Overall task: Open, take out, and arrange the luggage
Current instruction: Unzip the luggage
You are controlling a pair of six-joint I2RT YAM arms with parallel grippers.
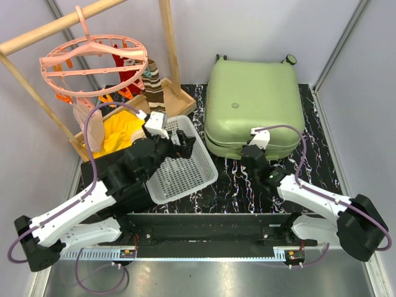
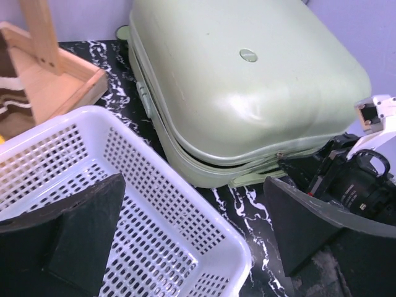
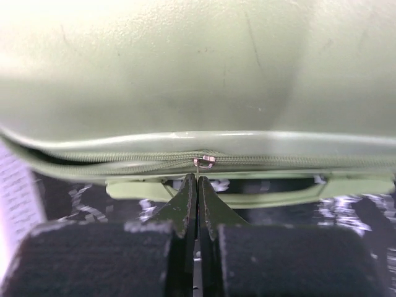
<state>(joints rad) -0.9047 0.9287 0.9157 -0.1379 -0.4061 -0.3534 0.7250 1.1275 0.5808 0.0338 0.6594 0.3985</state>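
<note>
No text, brand or number could be read anywhere; the small round badge (image 2: pixel 248 55) on the luggage (image 2: pixel 260 117) was too blurred to make out.

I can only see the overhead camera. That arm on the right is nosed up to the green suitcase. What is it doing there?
Observer: Its wrist camera shows the right gripper shut on the small metal zipper pull of the luggage.
Operator: Is the zip open at all?
Observer: Left of the pull, in that view, the teeth look parted with a dark gap. Right of it they are closed.
Operator: And the other arm?
Observer: The left gripper stands wide open, holding nothing, over a corner of the white basket.
</note>
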